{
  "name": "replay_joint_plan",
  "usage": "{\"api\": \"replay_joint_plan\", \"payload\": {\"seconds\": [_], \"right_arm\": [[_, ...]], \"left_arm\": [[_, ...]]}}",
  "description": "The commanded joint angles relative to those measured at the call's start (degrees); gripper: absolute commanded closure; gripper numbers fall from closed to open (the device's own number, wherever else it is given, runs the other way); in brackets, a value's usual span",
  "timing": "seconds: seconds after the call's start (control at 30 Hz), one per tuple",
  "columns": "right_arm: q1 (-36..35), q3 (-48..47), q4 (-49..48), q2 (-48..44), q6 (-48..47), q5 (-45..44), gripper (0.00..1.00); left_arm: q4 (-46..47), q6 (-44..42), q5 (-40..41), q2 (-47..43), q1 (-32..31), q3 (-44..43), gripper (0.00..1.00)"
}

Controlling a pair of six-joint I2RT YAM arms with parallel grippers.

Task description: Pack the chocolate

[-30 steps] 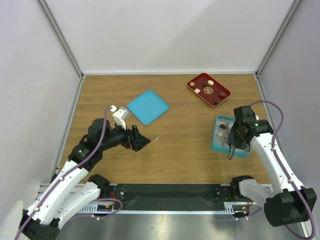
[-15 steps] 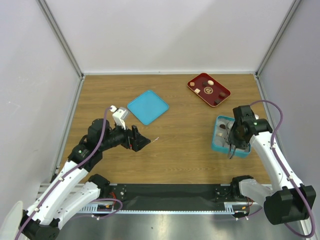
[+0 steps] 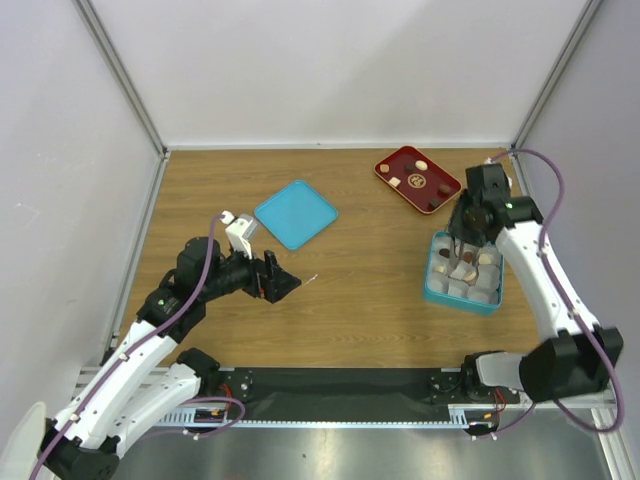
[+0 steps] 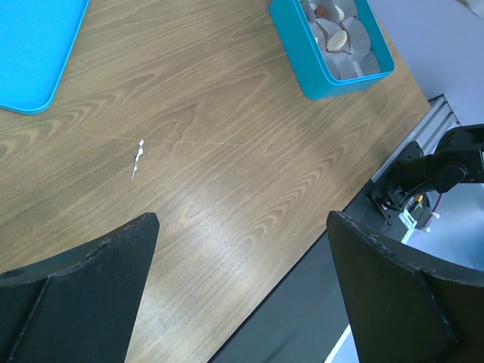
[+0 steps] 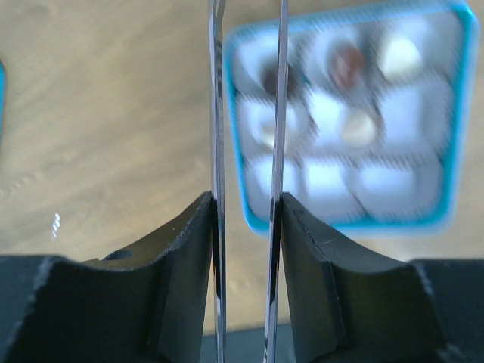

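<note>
Left gripper (image 3: 283, 283): hung high over the near-left part of the brown wooden table (image 3: 350, 310), with its arm bent at the elbow and reaching toward the right edge. Its wrist view showed two black fingers (image 4: 83, 295) spread wide with nothing between them. That view also picked out a small white scrap (image 4: 137, 159) lying on the bare wood, with a hair-thin thread running from it.

Teal compartmented box (image 3: 436, 290): stood near the right edge, about midway between the near and far edges. The left wrist view showed white fluted paper cups (image 4: 355, 57) lining it.

Right gripper (image 3: 461, 255): arm reared high along the right edge, wrist pointing down over the box's far-left part. In its own blurred view, two thin metal blades (image 5: 216, 91) stood a narrow gap apart, and nothing could be seen between them.

Small rounded chocolate pieces (image 3: 441, 254), dark brown, tan and cream: several sat in the box's cups. The right wrist view, though blurred, showed about five. More pieces (image 3: 421, 165) lay farther off on the dark red tray (image 3: 400, 160) with a gold emblem, near the far-right corner.

Flat blue tray (image 3: 295, 213): lay left of the table's centre, toward the far edge, with nothing on it.

Enclosure: plain white walls (image 3: 330, 70) on three sides, with slanting metal posts at the far corners.
</note>
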State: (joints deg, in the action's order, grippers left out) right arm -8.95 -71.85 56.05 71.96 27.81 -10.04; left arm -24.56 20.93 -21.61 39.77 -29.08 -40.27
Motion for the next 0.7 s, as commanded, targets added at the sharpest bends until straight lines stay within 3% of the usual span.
{"api": "replay_joint_plan", "payload": {"seconds": [0.0, 0.1, 0.27, 0.47, 0.67], "right_arm": [[-0.37, -3.20, -12.08, 7.45, -4.25, 4.50, 0.56], [-0.37, -7.23, -19.92, 13.70, -6.71, 6.53, 0.55], [-0.54, -19.62, -22.56, 30.67, -9.26, 7.23, 0.54], [-1.68, -30.87, -23.71, 43.93, -11.90, 9.43, 0.53], [-2.47, -40.19, -20.11, 51.51, -13.22, 5.13, 0.53]], "left_arm": [[1.35, -0.63, 0.51, -0.13, 0.52, -0.25, 0.00], [1.35, -0.63, 1.13, -0.13, 0.52, -0.25, 0.00], [1.27, -0.71, 1.83, 0.05, 0.52, -0.33, 0.00], [0.74, -0.80, 2.89, 0.49, 0.52, -0.42, 0.00], [0.74, -0.80, 3.15, 0.75, 0.60, -0.42, 0.01]]}}
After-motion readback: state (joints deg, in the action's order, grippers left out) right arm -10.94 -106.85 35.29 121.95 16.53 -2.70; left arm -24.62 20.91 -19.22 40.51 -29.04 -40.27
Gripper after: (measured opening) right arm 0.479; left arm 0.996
